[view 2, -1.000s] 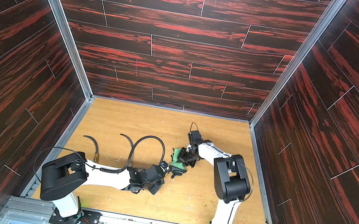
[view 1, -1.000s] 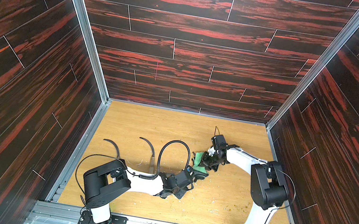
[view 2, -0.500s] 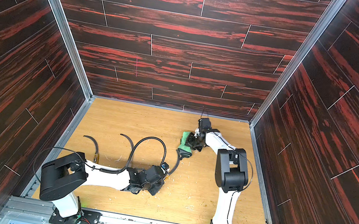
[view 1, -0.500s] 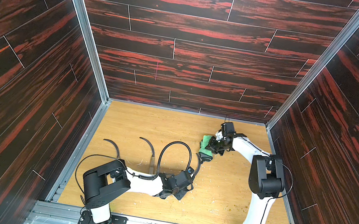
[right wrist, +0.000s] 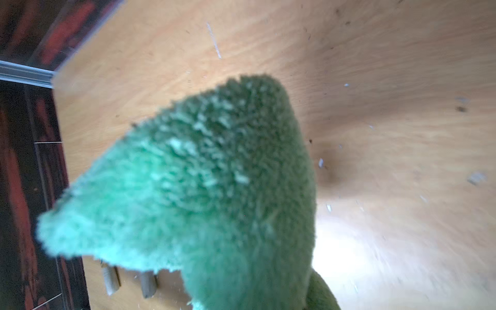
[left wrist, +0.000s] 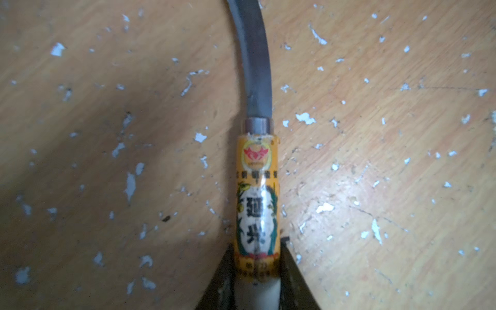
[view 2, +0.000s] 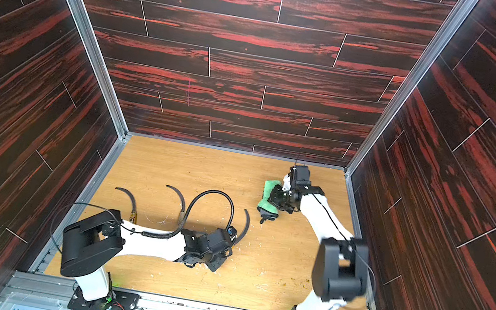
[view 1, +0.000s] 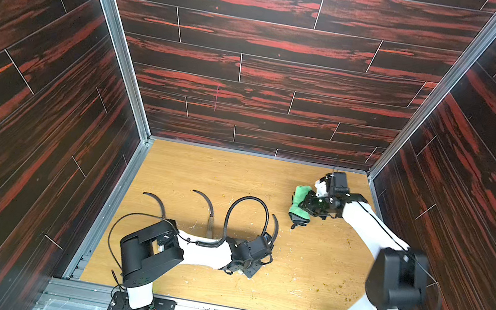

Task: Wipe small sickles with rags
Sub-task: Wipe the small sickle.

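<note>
Clamping left gripper (left wrist: 257, 259) on stiff, light sickle handle (left wrist: 256, 209), clear of sharp blade (left wrist: 255, 67); right gripper (view 1: 305, 205) pinches soft, limp rag (view 1: 301, 193), mid-right.

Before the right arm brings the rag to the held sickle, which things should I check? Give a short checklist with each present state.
1. The left gripper is shut on the sickle handle: ok.
2. The right gripper is shut on the rag: ok.
3. Rag touches the held blade: not ok, they are apart.
4. Blade is clear of the cable: cannot tell, they run close.
5. The other sickles lie out of the path, on the left arm's side: ok.
</note>
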`<action>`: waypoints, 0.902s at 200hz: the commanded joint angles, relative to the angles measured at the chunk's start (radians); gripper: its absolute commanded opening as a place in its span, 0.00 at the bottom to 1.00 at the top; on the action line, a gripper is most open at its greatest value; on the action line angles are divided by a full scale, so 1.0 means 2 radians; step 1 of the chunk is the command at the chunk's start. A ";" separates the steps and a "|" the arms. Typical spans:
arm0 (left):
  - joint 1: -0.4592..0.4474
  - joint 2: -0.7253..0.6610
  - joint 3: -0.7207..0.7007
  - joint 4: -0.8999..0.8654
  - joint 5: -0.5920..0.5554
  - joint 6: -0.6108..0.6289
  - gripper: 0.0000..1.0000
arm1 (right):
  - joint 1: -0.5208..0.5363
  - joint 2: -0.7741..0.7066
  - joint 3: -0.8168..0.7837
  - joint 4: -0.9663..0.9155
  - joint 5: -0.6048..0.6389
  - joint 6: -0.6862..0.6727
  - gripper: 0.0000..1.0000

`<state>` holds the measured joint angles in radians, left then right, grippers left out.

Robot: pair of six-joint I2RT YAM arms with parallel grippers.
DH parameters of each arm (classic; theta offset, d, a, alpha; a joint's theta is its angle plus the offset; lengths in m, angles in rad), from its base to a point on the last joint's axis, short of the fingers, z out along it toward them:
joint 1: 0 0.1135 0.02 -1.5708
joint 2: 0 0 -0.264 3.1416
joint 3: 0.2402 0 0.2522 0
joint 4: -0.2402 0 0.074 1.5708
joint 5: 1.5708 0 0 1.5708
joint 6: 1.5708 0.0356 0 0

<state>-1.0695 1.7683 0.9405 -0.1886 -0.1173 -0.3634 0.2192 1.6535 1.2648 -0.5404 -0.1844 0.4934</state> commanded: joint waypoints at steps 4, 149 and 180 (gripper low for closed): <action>-0.004 0.036 0.010 -0.061 0.029 -0.002 0.31 | 0.001 -0.050 -0.031 -0.019 0.018 -0.015 0.00; 0.012 0.026 0.040 -0.080 0.024 -0.036 0.00 | 0.001 -0.167 -0.104 -0.045 0.030 -0.028 0.00; 0.062 -0.069 -0.011 0.049 0.066 -0.102 0.00 | 0.001 -0.197 -0.134 -0.009 -0.027 -0.019 0.00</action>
<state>-1.0260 1.7885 0.9951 -0.2222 -0.0502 -0.4492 0.2192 1.3216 1.0363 -0.6067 -0.1444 0.4515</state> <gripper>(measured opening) 0.255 0.150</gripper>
